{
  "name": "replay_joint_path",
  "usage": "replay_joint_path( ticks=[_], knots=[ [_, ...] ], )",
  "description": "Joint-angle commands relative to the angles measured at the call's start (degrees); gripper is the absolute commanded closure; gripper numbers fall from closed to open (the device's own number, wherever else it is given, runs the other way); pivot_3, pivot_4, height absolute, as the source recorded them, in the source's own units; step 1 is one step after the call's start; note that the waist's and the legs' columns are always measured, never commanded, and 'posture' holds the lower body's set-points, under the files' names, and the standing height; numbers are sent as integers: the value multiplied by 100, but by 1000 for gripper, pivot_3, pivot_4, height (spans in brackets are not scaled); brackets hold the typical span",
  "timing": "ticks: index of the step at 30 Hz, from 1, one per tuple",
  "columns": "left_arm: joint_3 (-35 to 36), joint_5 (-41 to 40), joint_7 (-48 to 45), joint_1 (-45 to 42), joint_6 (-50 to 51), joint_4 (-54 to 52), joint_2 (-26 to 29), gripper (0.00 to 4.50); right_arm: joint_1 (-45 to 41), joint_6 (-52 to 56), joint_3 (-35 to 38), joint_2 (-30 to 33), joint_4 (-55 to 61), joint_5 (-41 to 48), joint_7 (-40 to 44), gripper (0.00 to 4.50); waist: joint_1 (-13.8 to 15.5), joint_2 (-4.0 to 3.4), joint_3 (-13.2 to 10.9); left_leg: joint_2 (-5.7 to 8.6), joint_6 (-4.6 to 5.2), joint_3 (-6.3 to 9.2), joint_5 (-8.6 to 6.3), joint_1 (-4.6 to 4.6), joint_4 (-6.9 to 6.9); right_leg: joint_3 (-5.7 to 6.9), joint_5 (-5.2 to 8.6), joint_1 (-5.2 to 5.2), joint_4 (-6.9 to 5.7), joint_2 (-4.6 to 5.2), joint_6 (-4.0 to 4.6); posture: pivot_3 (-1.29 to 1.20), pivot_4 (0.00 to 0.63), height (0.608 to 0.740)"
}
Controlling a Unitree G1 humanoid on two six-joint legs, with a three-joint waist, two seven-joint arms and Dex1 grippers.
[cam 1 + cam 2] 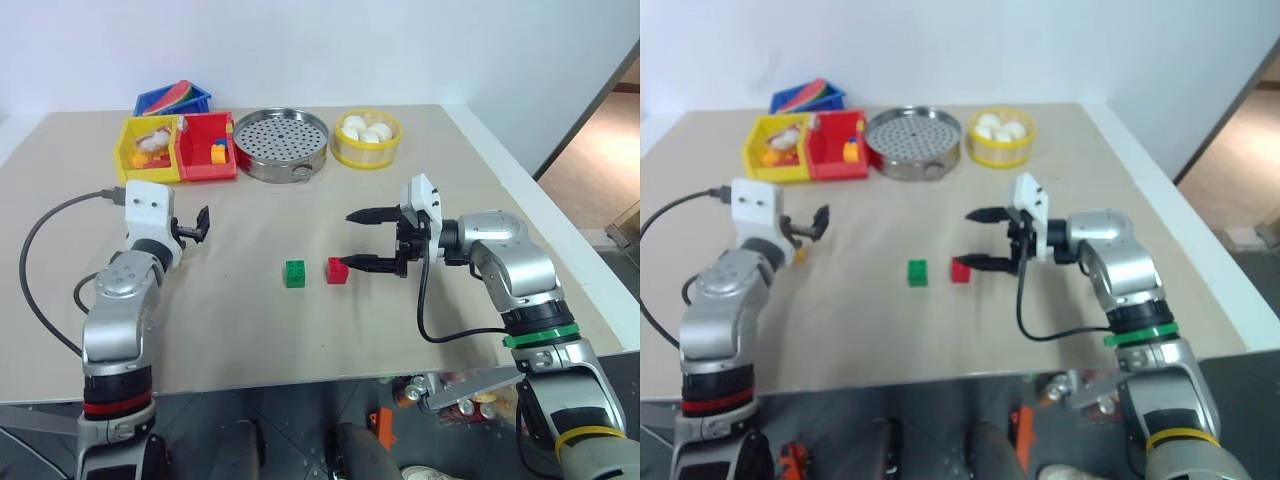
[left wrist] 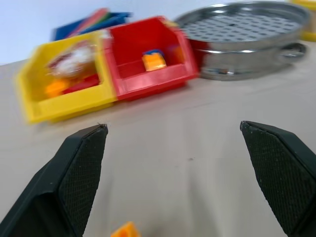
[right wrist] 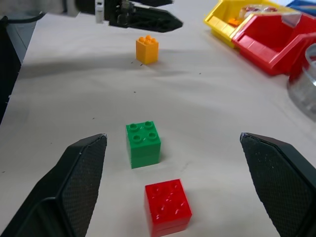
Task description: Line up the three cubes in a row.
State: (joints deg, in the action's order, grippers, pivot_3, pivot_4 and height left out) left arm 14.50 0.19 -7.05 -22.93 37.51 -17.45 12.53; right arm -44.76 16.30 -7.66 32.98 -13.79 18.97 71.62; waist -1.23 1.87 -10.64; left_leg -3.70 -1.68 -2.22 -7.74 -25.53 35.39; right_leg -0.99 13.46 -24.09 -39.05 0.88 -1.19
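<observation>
cubes: red cube (image 1: 337, 270) and green cube (image 1: 294, 273) side by side mid-table; orange cube (image 3: 147, 49) apart by left gripper (image 1: 196, 225). both grippers wide open, empty; right gripper (image 1: 370, 240) beside red. next: fetch orange.

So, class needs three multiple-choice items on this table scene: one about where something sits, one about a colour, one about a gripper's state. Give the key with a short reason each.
1. What lies right beside the red cube?
A. green cube
B. steel steamer tray
C. yellow bin

2. What colour is the cube nearest the left gripper?
A. blue
B. yellow-orange
C. green

3. How is the right gripper?
A. shut on the red cube
B. shut and empty
C. open

Key: 1 A, the two cubes sit close together, apart from the rest. 2 B, the yellow-orange cube lies just below those fingers. 3 C, its fingers stand wide apart, gripping nothing.
</observation>
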Motion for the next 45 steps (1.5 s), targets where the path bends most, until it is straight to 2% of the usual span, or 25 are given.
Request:
replay_joint_path(
  ticks=[1, 6, 13, 30, 31, 32, 34, 35, 40, 45],
  knots=[
    [35, 221, 643, 99, -51, -480, -241, 49, -196, -155, 51, 0, -64, -38, 115, 0, 0, 1, 0, 0, 2, 0, 1, 0, 0, 0, -2, 0, 0, 0, 1, 0, 150, 740],
    [323, 229, 1389, 208, 70, -496, -741, 49, -173, -187, 53, -3, -79, -103, 178, 0, 0, 1, 1, 1, 3, 0, 2, 0, 2, -3, -6, 0, 1, -1, 1, 0, 150, 740],
    [578, -17, 1666, 121, 142, -40, -905, 49, -123, -167, 64, -3, -40, -120, 194, 0, -1, 3, 0, 1, 3, 2, 2, 0, 1, -4, -6, -2, 1, -5, 2, 0, 150, 740],
    [449, -239, 1697, 67, 275, 564, -922, 49, 58, -207, 105, 44, 90, -203, 145, 0, 0, 4, 1, 2, 2, 1, 1, -2, 1, -4, -6, -3, 5, -4, 1, 0, 150, 740],
    [447, -267, 1689, 60, 289, 590, -926, 434, 62, -215, 105, 44, 86, -208, 146, 0, 0, 5, 1, 2, 2, 0, 1, -2, 1, -4, -6, -3, 5, -3, 1, 0, 150, 740],
    [451, -286, 1702, 51, 302, 616, -931, 567, 61, -221, 105, 41, 80, -211, 147, 0, 0, 5, 1, 2, 2, 1, 1, -2, 1, -4, -6, -3, 5, -3, 1, 0, 150, 740],
    [486, -338, 1740, 40, 315, 657, -943, 1182, 59, -234, 105, 37, 75, -215, 148, 0, -1, 5, 1, 2, 2, 1, 1, -2, 1, -4, -6, -3, 5, -4, 1, 0, 150, 740],
    [502, -358, 1758, 35, 326, 679, -937, 1615, 57, -243, 103, 36, 70, -217, 149, 0, -1, 5, 0, 2, 2, 1, 1, -2, 1, -4, -6, -3, 5, -4, 1, 0, 150, 740],
    [664, -482, 1827, 22, 446, 802, -887, 3213, 38, -283, 93, 26, 37, -230, 154, 0, -1, 5, 0, 2, 1, 1, 1, -2, 0, -4, -6, -3, 6, -4, 2, 0, 150, 740],
    [666, -673, 1568, 72, 469, 899, -661, 3212, 28, -323, 82, 22, 14, -251, 158, 0, -2, 5, 0, 2, 1, 2, 1, -1, 0, -3, -6, -3, 6, -5, 4, 0, 150, 740]
  ],
)
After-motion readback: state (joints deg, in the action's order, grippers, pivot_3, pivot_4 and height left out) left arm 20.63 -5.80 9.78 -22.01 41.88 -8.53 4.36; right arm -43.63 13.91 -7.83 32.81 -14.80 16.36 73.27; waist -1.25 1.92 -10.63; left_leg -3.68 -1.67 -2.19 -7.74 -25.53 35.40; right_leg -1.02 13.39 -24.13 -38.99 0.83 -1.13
